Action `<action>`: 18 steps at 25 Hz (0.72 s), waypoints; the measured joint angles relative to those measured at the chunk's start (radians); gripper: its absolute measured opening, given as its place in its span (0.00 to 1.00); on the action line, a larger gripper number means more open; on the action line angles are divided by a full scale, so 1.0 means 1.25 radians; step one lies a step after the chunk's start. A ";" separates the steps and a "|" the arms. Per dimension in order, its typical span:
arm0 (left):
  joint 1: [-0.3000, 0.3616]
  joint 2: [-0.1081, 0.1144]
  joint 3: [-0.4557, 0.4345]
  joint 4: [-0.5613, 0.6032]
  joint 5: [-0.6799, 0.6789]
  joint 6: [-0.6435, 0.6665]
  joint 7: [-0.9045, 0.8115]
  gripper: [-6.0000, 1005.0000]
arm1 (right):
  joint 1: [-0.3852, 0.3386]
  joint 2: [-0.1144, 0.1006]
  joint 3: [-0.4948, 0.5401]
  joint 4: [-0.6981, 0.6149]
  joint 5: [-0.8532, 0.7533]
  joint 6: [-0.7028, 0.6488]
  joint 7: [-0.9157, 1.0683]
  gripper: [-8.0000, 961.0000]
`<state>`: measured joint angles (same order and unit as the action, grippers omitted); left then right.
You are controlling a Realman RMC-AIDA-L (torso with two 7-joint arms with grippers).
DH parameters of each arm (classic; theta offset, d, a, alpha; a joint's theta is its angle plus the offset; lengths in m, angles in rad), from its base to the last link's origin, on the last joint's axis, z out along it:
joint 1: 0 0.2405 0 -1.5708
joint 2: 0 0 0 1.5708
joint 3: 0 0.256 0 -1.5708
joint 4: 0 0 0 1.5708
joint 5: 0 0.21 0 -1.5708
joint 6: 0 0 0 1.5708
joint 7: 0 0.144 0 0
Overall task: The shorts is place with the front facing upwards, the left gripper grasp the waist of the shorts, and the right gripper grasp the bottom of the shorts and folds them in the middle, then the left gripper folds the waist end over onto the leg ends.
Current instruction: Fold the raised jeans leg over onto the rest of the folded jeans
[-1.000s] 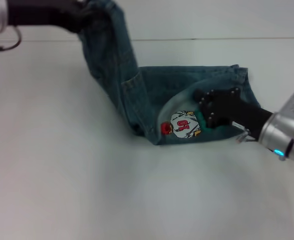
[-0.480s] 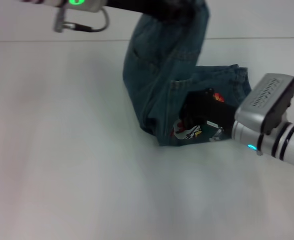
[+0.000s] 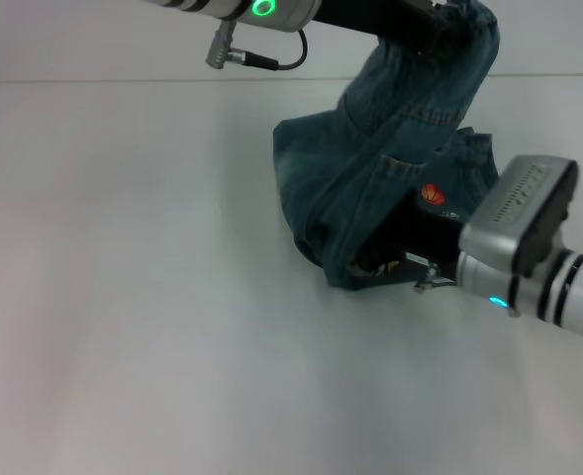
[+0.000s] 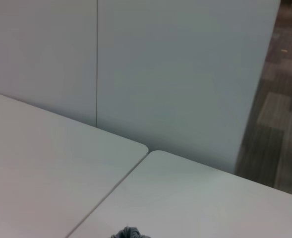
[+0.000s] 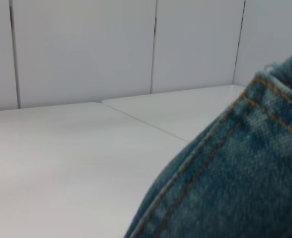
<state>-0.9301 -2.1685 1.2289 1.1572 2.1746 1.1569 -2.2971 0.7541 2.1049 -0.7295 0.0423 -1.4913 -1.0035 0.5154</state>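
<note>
The shorts (image 3: pixel 390 168) are blue denim with orange-tan seam stitching, which the right wrist view shows close up as double rows along a hem (image 5: pixel 225 178). They lie on a smooth white desk (image 3: pixel 123 297), bunched into a soft, rumpled mound right of centre. The waist end is lifted in a gathered peak at the top, where the left tool (image 3: pixel 425 25) is closed on the cloth. The right tool (image 3: pixel 390 259) sits low at the near edge of the lower layer, mostly tucked under the hanging fold; whether its fingers are open or closed cannot be told.

Compared with half a second ago, the left arm has carried the waist end further to the right, so the raised cloth now hangs over the lower layer and covers most of the white cartoon patch. Only a small red and orange emblem (image 3: pixel 432 194) and a bit of the patch show on the denim; no lettering on it can be read.
</note>
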 joint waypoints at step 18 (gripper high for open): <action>-0.003 -0.003 0.163 -0.105 -0.053 -0.225 0.006 0.18 | -0.430 -0.026 0.052 -0.300 0.005 -0.250 0.141 0.01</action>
<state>-0.9341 -2.1724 1.4323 1.0254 2.1077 0.8760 -2.2899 0.2162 2.0718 -0.6647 -0.3323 -1.4853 -1.3162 0.6910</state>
